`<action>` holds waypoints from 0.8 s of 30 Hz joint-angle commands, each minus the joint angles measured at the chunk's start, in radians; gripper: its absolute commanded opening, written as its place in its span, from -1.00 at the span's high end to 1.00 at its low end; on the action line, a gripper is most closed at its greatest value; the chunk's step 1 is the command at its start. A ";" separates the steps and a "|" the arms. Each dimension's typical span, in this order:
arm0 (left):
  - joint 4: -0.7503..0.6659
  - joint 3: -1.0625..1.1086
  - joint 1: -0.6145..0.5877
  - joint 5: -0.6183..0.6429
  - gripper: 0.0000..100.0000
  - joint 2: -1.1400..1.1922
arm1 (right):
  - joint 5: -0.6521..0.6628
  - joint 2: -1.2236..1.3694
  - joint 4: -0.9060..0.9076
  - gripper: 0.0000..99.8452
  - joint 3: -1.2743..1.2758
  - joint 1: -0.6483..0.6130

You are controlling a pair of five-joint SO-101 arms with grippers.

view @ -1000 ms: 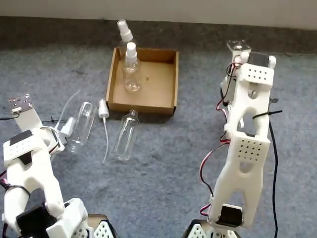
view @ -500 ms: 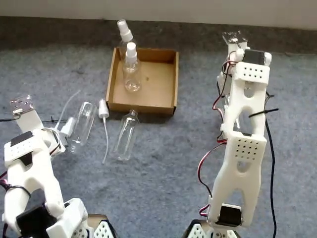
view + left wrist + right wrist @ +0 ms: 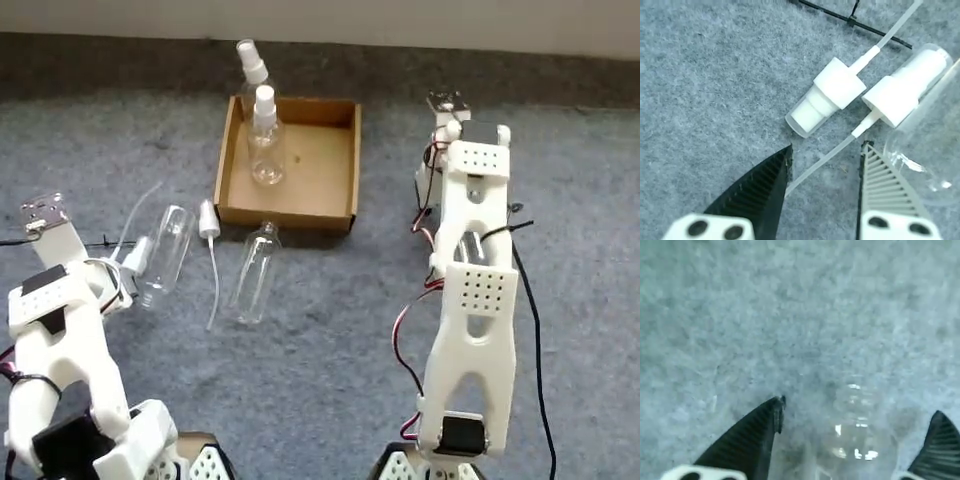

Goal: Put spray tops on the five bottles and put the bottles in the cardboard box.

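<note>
**A:** Bottles first, starting from the left. What has the left claw (image 3: 828, 146) got?

**B:** Nothing. It is spread, tips down on the grey carpet (image 3: 330, 340), straddling the thin tube of a loose spray top (image 3: 902, 92). A second loose top (image 3: 832, 92) lies just beside that one. A clear bottle (image 3: 168, 252) lies on its side right next to them, likely so that top and bottle share one reach.

**A:** And further along?

**B:** A third top (image 3: 208, 218) lies with its tube trailing toward the arms. Next comes a bare-necked bottle (image 3: 254, 272), lying with its neck almost at the wall of the cardboard box (image 3: 352, 165).

**A:** Is anything packed?

**B:** One capped bottle (image 3: 265, 140) lies inside the box, along its left wall. Another capped one (image 3: 250, 65) is at the far left corner, seemingly just outside.

**A:** The right side?

**B:** The right arm (image 3: 470, 300) stretches out beside the box. The fifth bottle (image 3: 857, 440) sits within its claw (image 3: 859, 407), though it is not pinched yet. It probably needs a top next.
</note>
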 commanded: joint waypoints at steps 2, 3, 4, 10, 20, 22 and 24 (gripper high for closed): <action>-0.014 -0.004 0.012 0.002 0.59 -0.013 | -0.011 -0.013 -0.024 0.25 -0.053 -0.007; -0.014 -0.004 0.012 0.002 0.59 -0.013 | -0.011 -0.016 -0.021 0.27 -0.053 -0.004; -0.014 -0.004 0.012 0.002 0.59 -0.013 | -0.011 -0.018 -0.016 0.31 -0.053 0.001; -0.014 -0.004 0.015 0.002 0.59 -0.013 | -0.006 -0.013 0.036 0.43 -0.117 0.013; -0.014 -0.004 0.012 0.002 0.59 -0.013 | -0.005 -0.007 0.137 0.44 -0.263 0.021; -0.014 -0.004 0.012 0.002 0.59 -0.013 | -0.005 -0.005 0.137 0.44 -0.263 0.024; -0.014 -0.004 0.010 0.002 0.59 -0.013 | 0.002 -0.005 0.137 0.44 -0.263 0.024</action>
